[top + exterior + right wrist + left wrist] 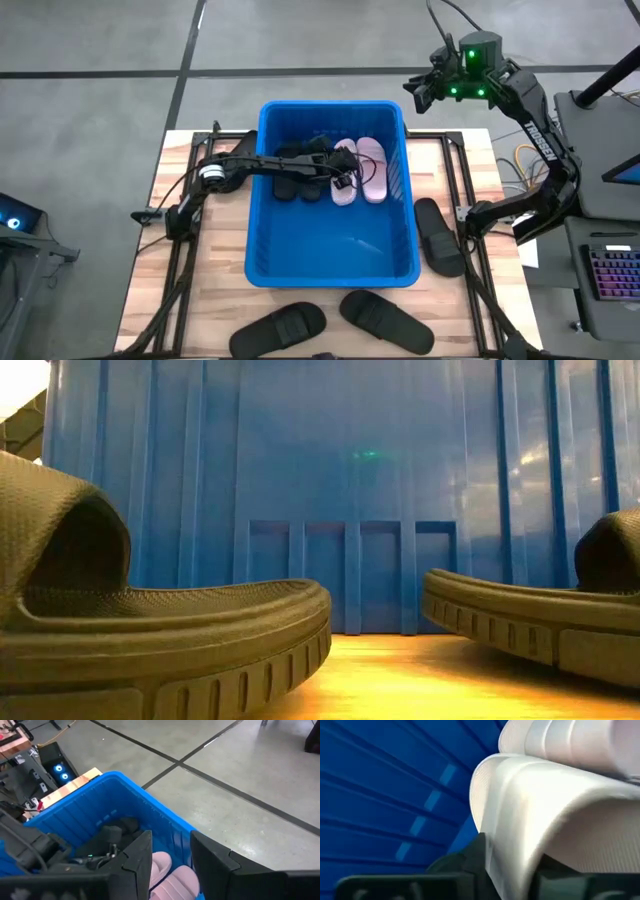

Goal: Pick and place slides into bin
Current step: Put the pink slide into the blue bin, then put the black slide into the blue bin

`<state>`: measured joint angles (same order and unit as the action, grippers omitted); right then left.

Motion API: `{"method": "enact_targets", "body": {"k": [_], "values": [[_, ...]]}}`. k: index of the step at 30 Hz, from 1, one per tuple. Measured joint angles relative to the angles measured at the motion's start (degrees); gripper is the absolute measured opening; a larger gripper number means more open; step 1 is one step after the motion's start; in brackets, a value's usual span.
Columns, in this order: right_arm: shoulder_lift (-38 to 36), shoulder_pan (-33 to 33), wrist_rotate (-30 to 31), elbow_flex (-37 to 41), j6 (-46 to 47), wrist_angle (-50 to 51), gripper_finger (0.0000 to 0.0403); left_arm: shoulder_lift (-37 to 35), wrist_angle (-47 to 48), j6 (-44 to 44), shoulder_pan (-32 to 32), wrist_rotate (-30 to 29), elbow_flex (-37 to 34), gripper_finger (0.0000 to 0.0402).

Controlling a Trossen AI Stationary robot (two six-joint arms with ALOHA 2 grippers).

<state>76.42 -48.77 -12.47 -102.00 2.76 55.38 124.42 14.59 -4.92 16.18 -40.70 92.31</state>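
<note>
The blue bin [262, 200] stands mid-table. In its far half lie black slides [295, 172] and two pale pink slides [372, 168], side by side. My left gripper [338, 176] reaches into the bin from the left and is shut on the left pink slide [555, 795]. My right gripper [418, 92] hangs open and high over the bin's far right corner, with nothing between its fingers [137, 862]. Four more black slides lie on the table: one to the left of the bin [440, 235], one to the right and two at the near edge [278, 328] [385, 318]. My left gripper pinches the left pink slide by the edge of its wide strap [502, 845] between its two fingers [470, 865]. The fingers come from the table's left, slanting down into the bin. The slide sits beside the other pink one; whether it rests on the floor I cannot tell.
The bin's near half shows bare blue floor [335, 250]. The low view sits between the two near black slides [150, 630] [540, 620], facing the bin's ribbed wall [350, 480]. A keyboard [610, 275] and gear stand off the table's right edge.
</note>
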Motion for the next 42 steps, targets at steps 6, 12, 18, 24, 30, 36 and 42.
{"method": "enact_targets", "body": {"k": [6, 12, 18, 24, 30, 36, 42], "values": [[-0.33, 0.00, 0.02, 0.00, 0.17, 0.14, 0.0116, 0.00, 0.03, -1.63, 0.79, 7.51, 0.64, 0.0151], [-0.48, -0.02, 0.00, 0.00, 0.17, 0.15, 0.0120, 0.00, 0.18, -1.76, 0.64, 10.71, 1.79, 0.0218], [-0.69, 0.00, 0.02, 0.00, 0.11, 0.15, 0.0122, -1.24, 1.69, -1.49, 0.41, 16.64, 1.90, 0.0270], [-1.03, -0.02, 0.02, 0.00, -0.28, 0.12, 0.0115, -3.52, 1.95, -1.50, -0.08, 16.91, 1.90, 0.0282], [-1.22, -0.02, 0.02, 0.00, -0.31, 0.11, 0.0115, -5.83, 0.85, -1.71, -0.52, 18.54, 1.90, 0.0283], [-1.30, 0.00, 0.04, 0.00, -0.37, 0.11, 0.0118, -4.93, -4.97, -1.86, 0.20, 24.19, 1.86, 0.0247], [-1.46, 0.00, 0.04, 0.00, -0.26, 0.09, 0.0110, -4.68, -7.35, -1.55, 1.05, 24.21, 1.54, 0.0165]]}}
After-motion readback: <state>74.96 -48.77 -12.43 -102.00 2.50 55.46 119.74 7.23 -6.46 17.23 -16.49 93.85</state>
